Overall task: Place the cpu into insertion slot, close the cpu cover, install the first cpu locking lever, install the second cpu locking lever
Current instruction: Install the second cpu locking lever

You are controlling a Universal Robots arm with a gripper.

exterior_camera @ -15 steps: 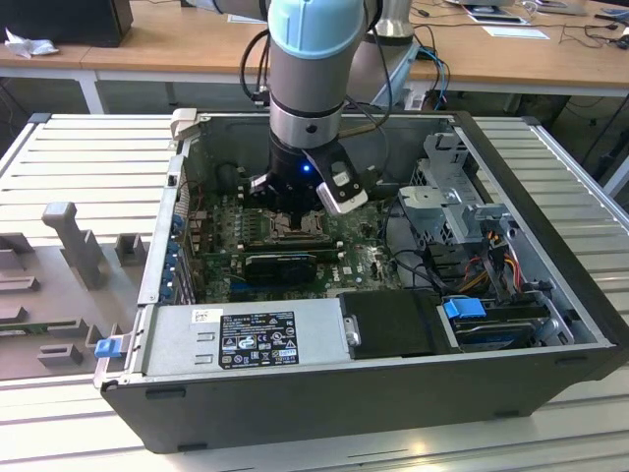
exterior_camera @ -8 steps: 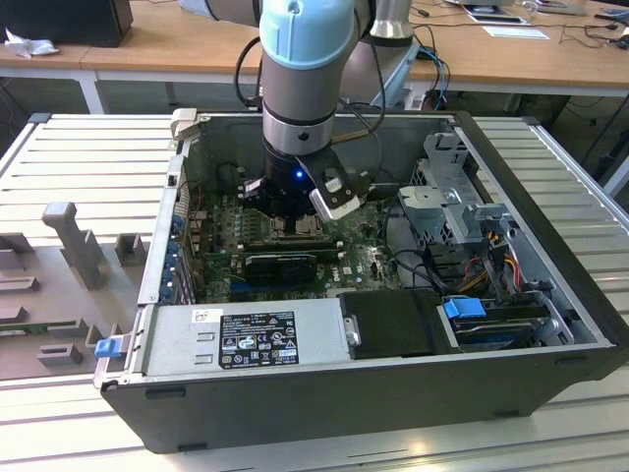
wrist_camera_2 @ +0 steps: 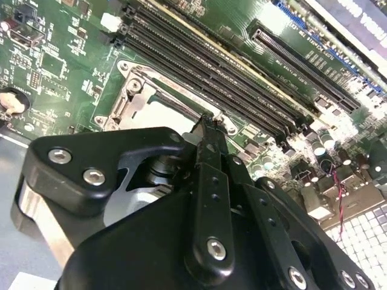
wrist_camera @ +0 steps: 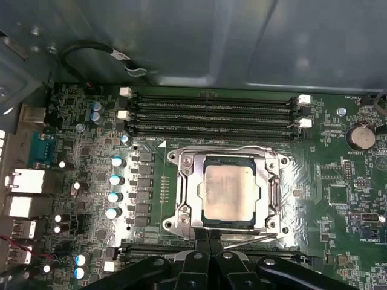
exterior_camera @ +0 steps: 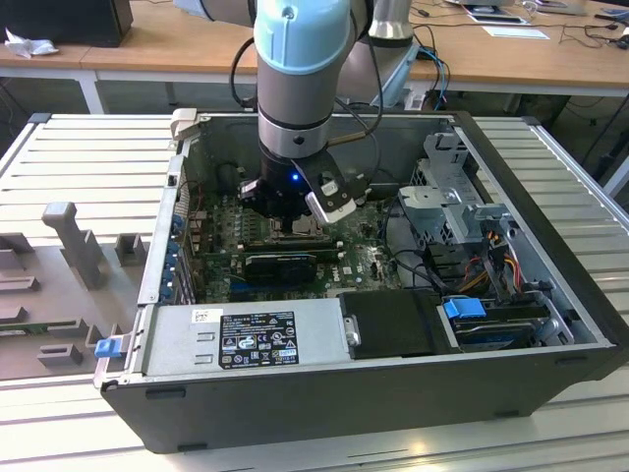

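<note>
The cpu [wrist_camera: 231, 192], a pale silver square, lies flat in the insertion slot [wrist_camera: 232, 161] on the green board. The cpu cover [wrist_camera: 188, 193], a silver metal frame, lies down around it, and the chip shows through its window. My gripper [wrist_camera: 208, 234] is shut with its two black fingers pressed together and nothing visible between them. Its tips are at the socket's edge, by a thin metal lever [wrist_camera: 257, 241] that runs along that side. In the second wrist view the gripper [wrist_camera_2: 208, 124] points at the cover's [wrist_camera_2: 130, 99] corner beside the cpu [wrist_camera_2: 162, 113]. In the exterior view the gripper [exterior_camera: 293, 228] is low inside the open computer case.
Long black memory slots [wrist_camera: 211, 112] run along the far side of the socket, and another black slot [wrist_camera: 157, 249] lies by the fingers. Blue-topped capacitors [wrist_camera: 115, 181] and a coin battery [wrist_camera: 361, 137] flank it. A drive cage [exterior_camera: 452, 197], cables and a power supply [exterior_camera: 246, 334] crowd the case.
</note>
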